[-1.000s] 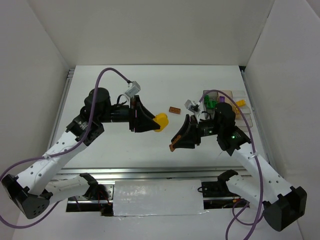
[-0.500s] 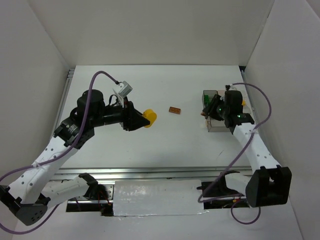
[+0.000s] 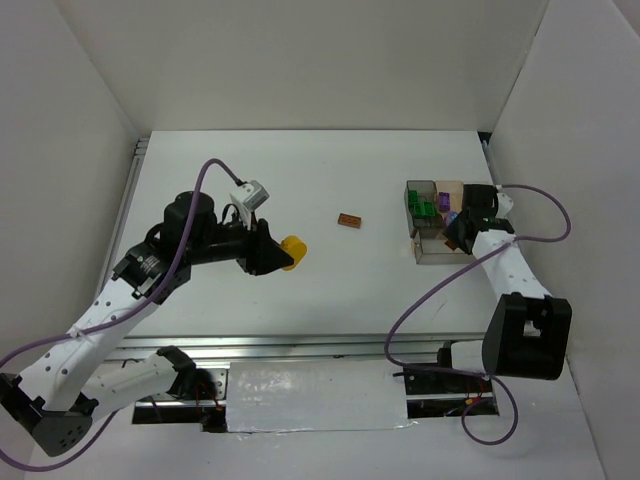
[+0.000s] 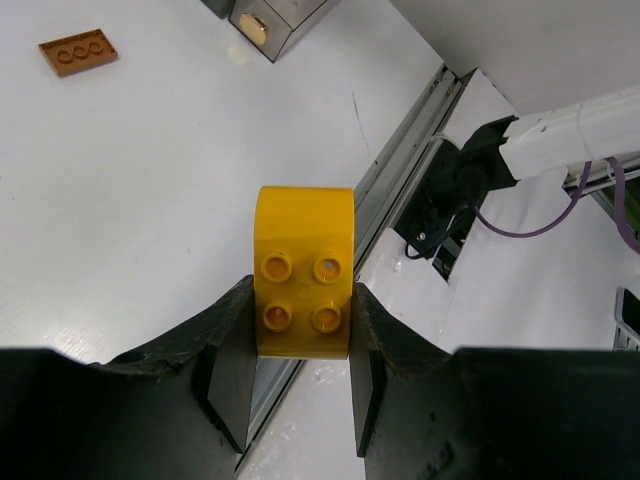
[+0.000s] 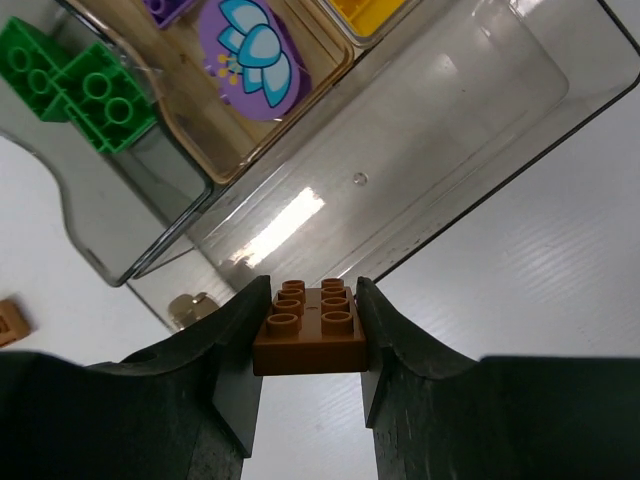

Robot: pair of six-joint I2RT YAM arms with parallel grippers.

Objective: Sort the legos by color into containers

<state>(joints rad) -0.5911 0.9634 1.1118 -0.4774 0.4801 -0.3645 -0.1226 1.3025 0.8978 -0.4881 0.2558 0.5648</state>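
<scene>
My left gripper [image 3: 285,253] is shut on a rounded yellow brick [image 4: 303,270], held above the table left of centre; the brick also shows in the top view [image 3: 292,252]. My right gripper [image 5: 308,330] is shut on a brown-orange brick [image 5: 309,340], held over the near edge of the compartment tray [image 5: 470,130], by its empty smoky compartment. In the top view that gripper [image 3: 455,232] is at the tray [image 3: 433,258]. Green bricks [image 5: 75,85], a purple flower piece [image 5: 255,58] and a yellow brick [image 5: 370,10] lie in other compartments. A flat brown-orange brick [image 3: 349,220] lies loose mid-table.
The white table ends at a metal rail [image 3: 300,345] along the near side. White walls stand on both sides and behind. The right arm's purple cable [image 3: 420,300] loops over the table near the tray.
My right gripper swung from mid-table to the tray with the brown-orange brick. My left gripper drew back left and down with the yellow brick.
</scene>
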